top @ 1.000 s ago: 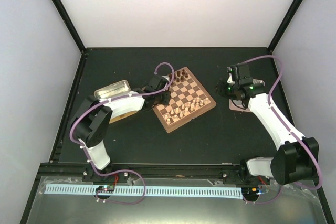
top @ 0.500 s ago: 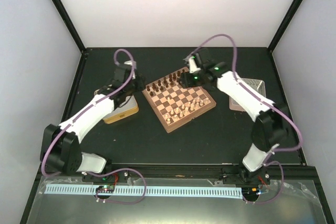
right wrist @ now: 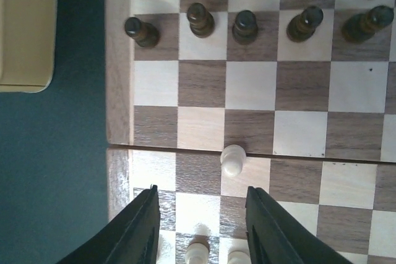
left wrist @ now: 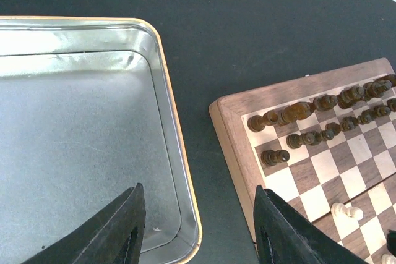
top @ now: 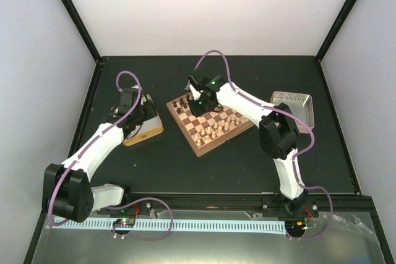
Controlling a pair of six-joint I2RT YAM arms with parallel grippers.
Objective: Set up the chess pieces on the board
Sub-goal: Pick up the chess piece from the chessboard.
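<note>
Tan tray (top: 150, 132) is lying on the black table (top: 216, 171), left side. Silver tray (top: 296, 104) is sitting at right, well apart.

Dark pieces (left wrist: 297, 112) line the angled board's (top: 209, 119) far rows; pale pieces (right wrist: 233, 159) stand nearer.

left gripper (left wrist: 197, 217): jaws apart, pointing down | right gripper (right wrist: 201, 211): jaws apart, pointing down

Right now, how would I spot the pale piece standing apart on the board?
Find the checkered board mid-table, then the seam across its middle. One cream piece sits by that seam, alone; the other cream pieces sit in front of it, the dark pieces opposite.
</note>
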